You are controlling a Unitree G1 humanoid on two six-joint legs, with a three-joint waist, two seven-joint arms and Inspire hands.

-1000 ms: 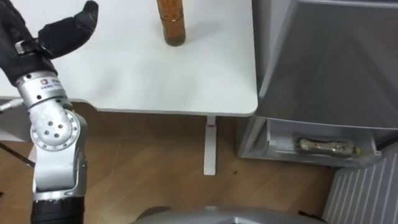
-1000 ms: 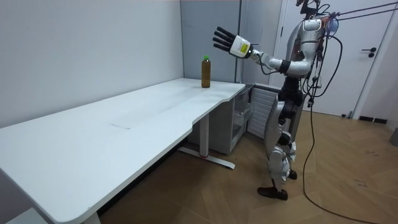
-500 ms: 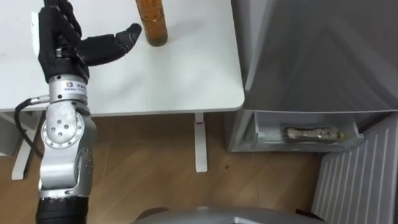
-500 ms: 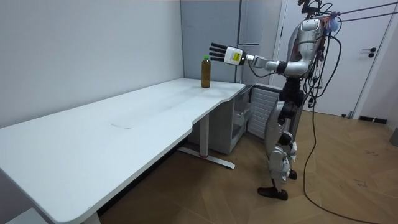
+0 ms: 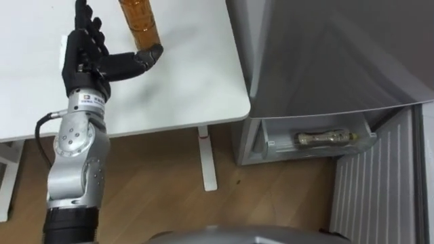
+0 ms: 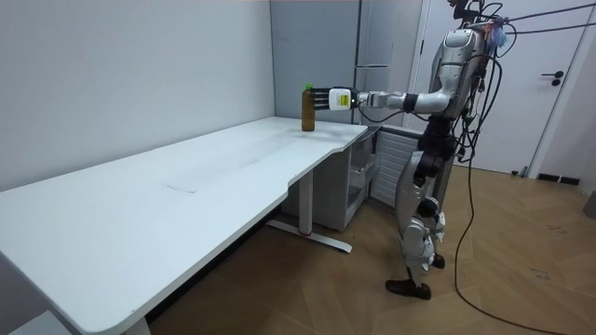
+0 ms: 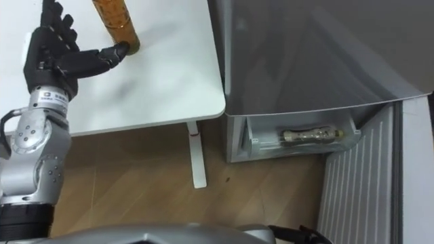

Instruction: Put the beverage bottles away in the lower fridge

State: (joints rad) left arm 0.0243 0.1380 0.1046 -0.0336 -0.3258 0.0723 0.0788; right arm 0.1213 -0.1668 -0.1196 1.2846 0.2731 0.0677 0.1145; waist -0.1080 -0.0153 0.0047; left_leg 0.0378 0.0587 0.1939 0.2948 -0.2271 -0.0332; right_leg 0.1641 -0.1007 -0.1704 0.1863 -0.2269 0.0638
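Note:
An amber drink bottle point(image 5: 137, 24) with a green cap point(image 6: 308, 86) stands upright near the far corner of the white table point(image 5: 190, 81). My left hand point(image 5: 85, 57) is stretched out over the table just left of the bottle. It is open, fingers straight, and the thumb tip is close to the bottle's side. In the room view the left hand point(image 6: 333, 98) is level with the bottle point(image 6: 308, 110). A second drink bottle point(image 5: 324, 137) lies on its side in a drawer of the open lower fridge, also seen as the lying bottle point(image 7: 312, 134).
The grey fridge point(image 5: 325, 54) stands right beside the table's end, and I stand in front of it. A white ribbed panel point(image 5: 380, 183) fills the lower right. The table's leg point(image 5: 205, 159) stands on the wooden floor.
My left hand came down from above the bottle to its level and closed in until the thumb was close to its side. The eye view has shifted, so bottle and fridge sit further left.

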